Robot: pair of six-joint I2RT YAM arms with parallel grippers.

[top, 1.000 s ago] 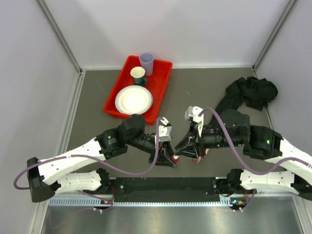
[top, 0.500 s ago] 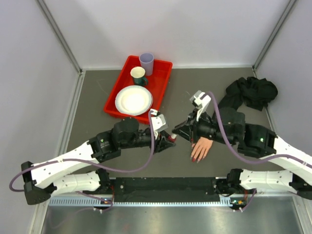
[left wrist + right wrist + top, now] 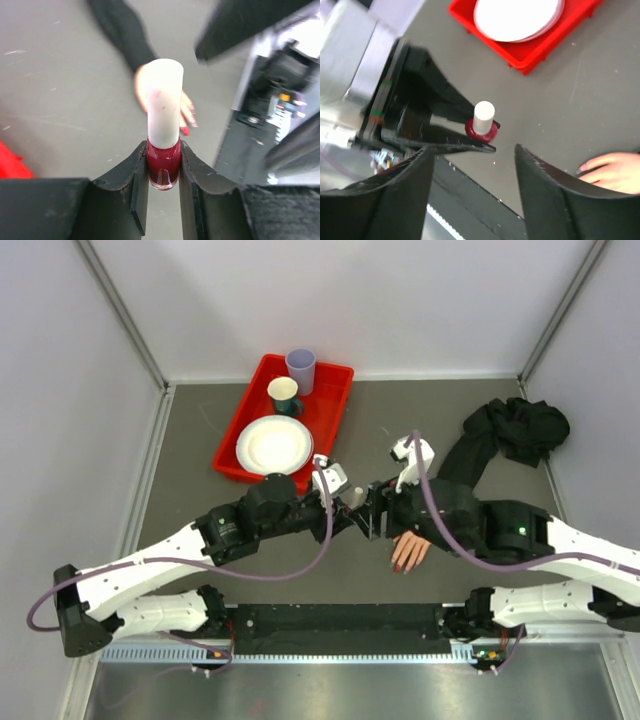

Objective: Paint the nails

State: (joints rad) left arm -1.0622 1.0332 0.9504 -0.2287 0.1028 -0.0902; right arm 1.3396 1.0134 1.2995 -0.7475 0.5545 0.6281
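My left gripper (image 3: 163, 150) is shut on a small dark-red polish bottle (image 3: 162, 162) with a white cap (image 3: 164, 100), held off the table. Behind it lies the skin-coloured mannequin hand (image 3: 188, 106) with a black sleeve (image 3: 125, 35); one red nail (image 3: 184, 131) shows. From above, the hand (image 3: 410, 548) lies palm down with its nails (image 3: 400, 566) pointing to the near edge. My right gripper (image 3: 472, 147) stands open, facing the bottle (image 3: 481, 129) from close by, with nothing between its fingers. In the top view the two grippers (image 3: 352, 508) (image 3: 377, 510) almost meet just left of the hand.
A red tray (image 3: 335, 420) at the back left holds a white plate (image 3: 274, 444), a green cup (image 3: 284, 392) and a lilac cup (image 3: 301, 365). A black cloth (image 3: 515, 430) lies at the back right. The black base rail (image 3: 340, 620) runs along the near edge.
The right gripper has opened and turned, still facing the bottle. Both grippers have moved back from the near edge, so the mannequin hand now shows. The left gripper still holds the bottle.
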